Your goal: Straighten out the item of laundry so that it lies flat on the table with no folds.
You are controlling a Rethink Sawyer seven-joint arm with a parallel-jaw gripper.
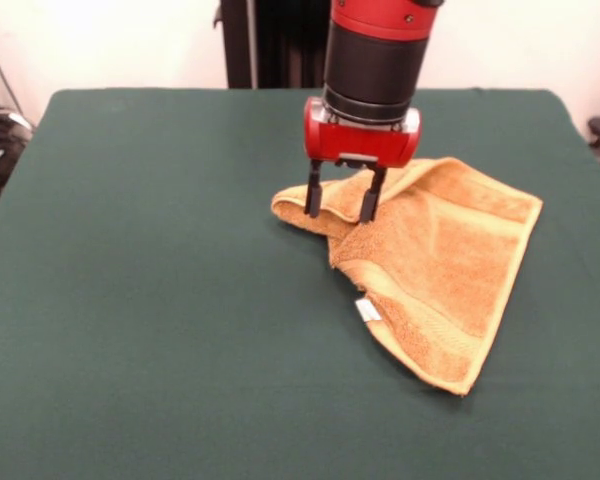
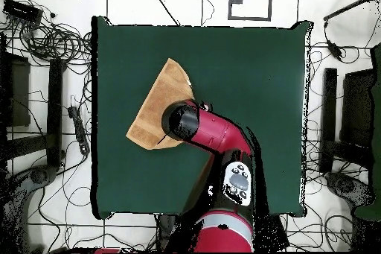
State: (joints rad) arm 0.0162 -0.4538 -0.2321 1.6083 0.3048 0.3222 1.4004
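The orange-yellow towel (image 1: 435,270) lies on the dark green table (image 1: 160,300), right of centre in the front view. It is folded over into a rough triangle, with a bunched corner at its left end and a small white tag (image 1: 367,310) at its near edge. My gripper (image 1: 344,203) hangs from the red and black arm, open, its two dark fingers (image 1: 313,195) well above the cloth. In the overhead view the towel (image 2: 158,102) lies left of centre and the arm (image 2: 212,135) covers its lower right part and hides the gripper.
The table's green cloth (image 2: 253,80) stretches beyond the towel on all sides. Cables and stands (image 2: 45,39) lie on the floor around the table. The robot's pedestal (image 1: 270,45) stands behind the far edge.
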